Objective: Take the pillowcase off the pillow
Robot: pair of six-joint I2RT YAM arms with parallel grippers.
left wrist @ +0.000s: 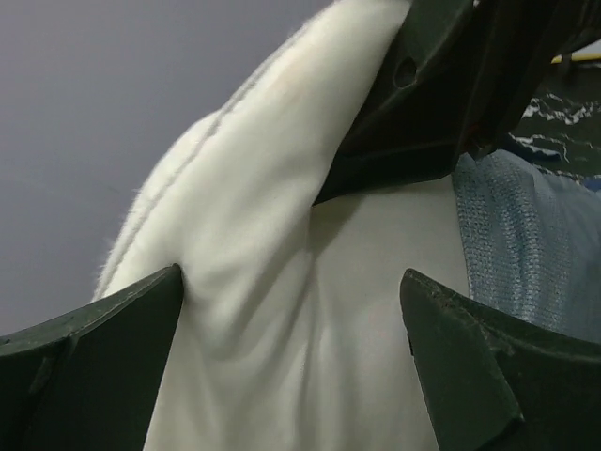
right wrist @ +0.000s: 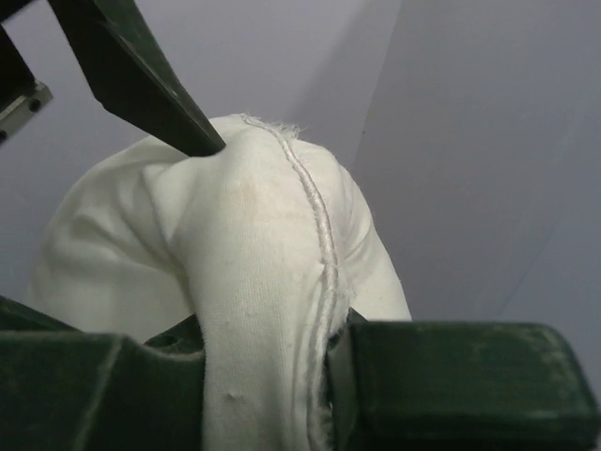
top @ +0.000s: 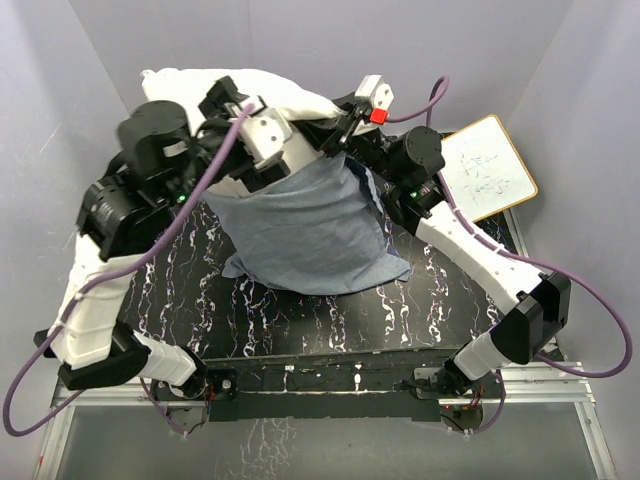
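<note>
The white pillow (top: 290, 95) is held up at the back of the table. The pillowcase (top: 305, 225), grey-blue inner side out, hangs from it down onto the black marbled table (top: 300, 325). My right gripper (top: 342, 122) is shut on a seamed fold of the pillow (right wrist: 254, 216); in the right wrist view the gripper (right wrist: 272, 334) pinches that fold. My left gripper (top: 232, 102) is open, and in the left wrist view the gripper (left wrist: 291, 282) has its jaws spread wide across the pillow (left wrist: 282, 235). An edge of the pillowcase (left wrist: 507, 225) shows at the right.
A white framed board (top: 490, 165) leans at the back right. Grey walls close in the back and both sides. Purple cables (top: 120, 270) loop along both arms. In the right wrist view, one left finger (right wrist: 141, 85) touches the top of the pillow.
</note>
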